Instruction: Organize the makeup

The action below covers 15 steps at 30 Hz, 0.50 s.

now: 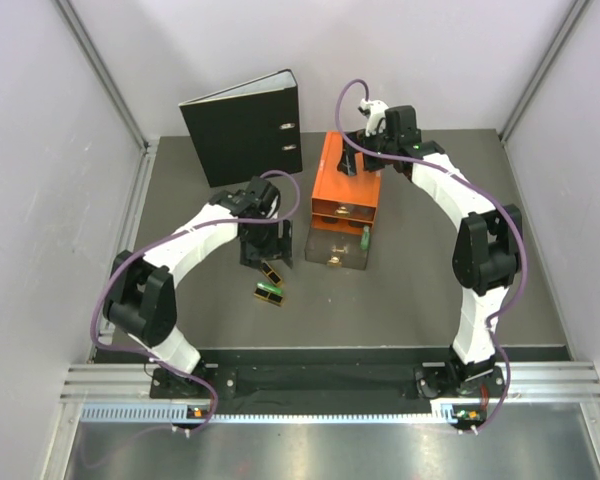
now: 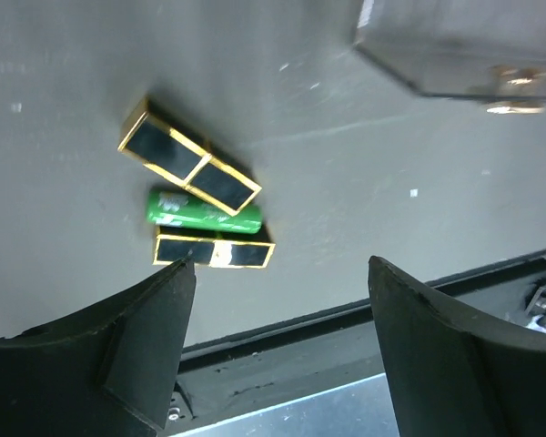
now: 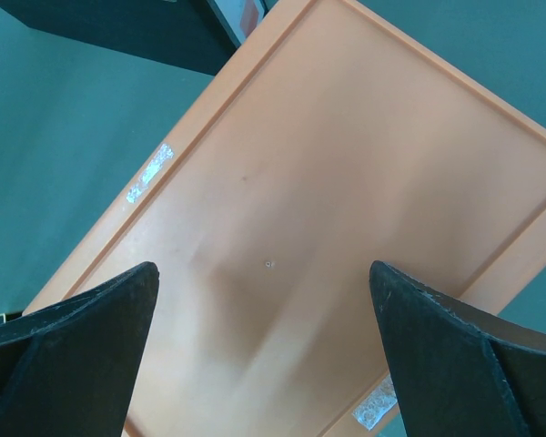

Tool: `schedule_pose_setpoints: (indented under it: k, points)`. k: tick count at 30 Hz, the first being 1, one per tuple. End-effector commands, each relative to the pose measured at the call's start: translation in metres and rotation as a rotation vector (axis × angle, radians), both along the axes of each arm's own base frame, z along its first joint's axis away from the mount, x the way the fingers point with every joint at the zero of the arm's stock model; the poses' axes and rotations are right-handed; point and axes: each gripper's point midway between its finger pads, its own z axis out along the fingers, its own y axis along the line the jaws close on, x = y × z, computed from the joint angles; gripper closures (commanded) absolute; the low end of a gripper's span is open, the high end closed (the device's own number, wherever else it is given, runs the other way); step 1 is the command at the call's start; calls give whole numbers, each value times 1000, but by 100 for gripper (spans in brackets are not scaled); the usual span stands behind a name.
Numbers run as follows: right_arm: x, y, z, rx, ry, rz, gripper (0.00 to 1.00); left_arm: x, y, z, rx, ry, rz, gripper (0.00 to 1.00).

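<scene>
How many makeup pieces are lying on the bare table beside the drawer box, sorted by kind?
Black cases with gold edges: 2
Green stick: 1
Total: 3

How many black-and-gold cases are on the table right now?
2. Both lie on the table by the left fingers: the longer case on one side of the green stick, the shorter case on the other. More may be hidden in the drawer.

No text can be read; white print on the green stick [image 2: 203, 210] seems too blurred.
</scene>
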Motion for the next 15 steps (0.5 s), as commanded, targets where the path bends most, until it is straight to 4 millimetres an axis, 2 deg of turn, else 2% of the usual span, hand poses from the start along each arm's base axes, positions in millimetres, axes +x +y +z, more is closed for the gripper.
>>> schedule_pose_setpoints:
  k: [1,8,15]
  points:
    - [-21,-11,-58,-64,181,-12,0,-6,9,-8,31,6,64,17]
    - [-23,-11,-59,-56,186,-5,0,1,13,-37,93,46,102,14]
    - [-24,-11,-58,-57,180,-2,0,18,2,-63,108,91,110,13]
